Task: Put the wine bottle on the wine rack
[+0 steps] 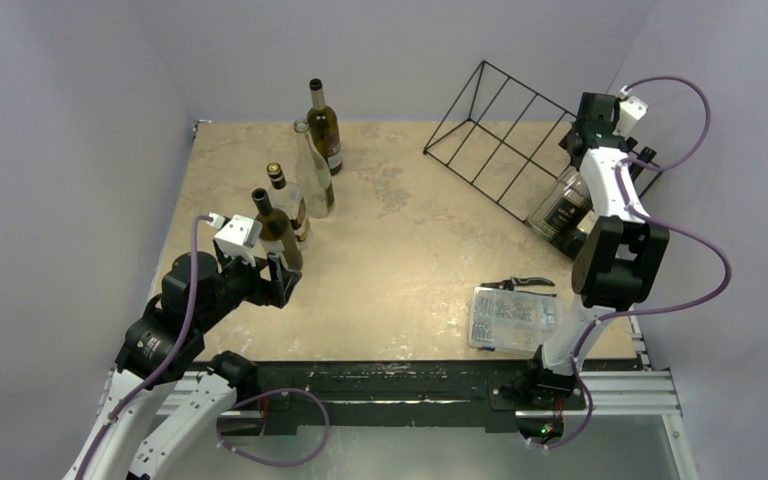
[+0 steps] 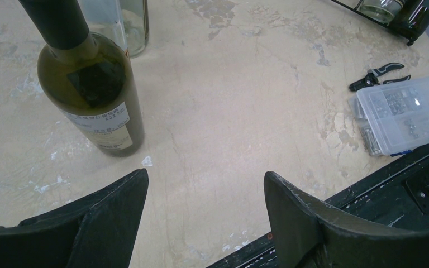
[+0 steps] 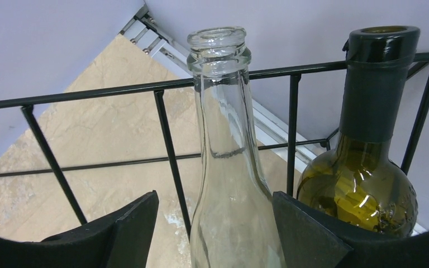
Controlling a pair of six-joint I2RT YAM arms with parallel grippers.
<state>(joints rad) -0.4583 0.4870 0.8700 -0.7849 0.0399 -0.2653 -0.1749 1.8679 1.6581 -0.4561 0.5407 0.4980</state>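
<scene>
The black wire wine rack (image 1: 500,130) stands at the back right of the table. A clear glass wine bottle (image 3: 229,167) lies in it, neck up against the bars (image 3: 165,128), next to a dark green bottle (image 3: 368,167). My right gripper (image 3: 215,195) is open around the clear bottle's shoulder, with a gap showing at its left finger (image 3: 128,229). Several more bottles stand at the back left, the nearest a green one (image 2: 95,95). My left gripper (image 2: 205,174) stands open and empty just in front of it, high over the table.
A clear plastic parts box (image 1: 510,318) lies near the front edge on the right, with black pliers (image 1: 520,284) behind it. Purple walls close in on the left, back and right. The black rail (image 1: 400,375) runs along the near edge.
</scene>
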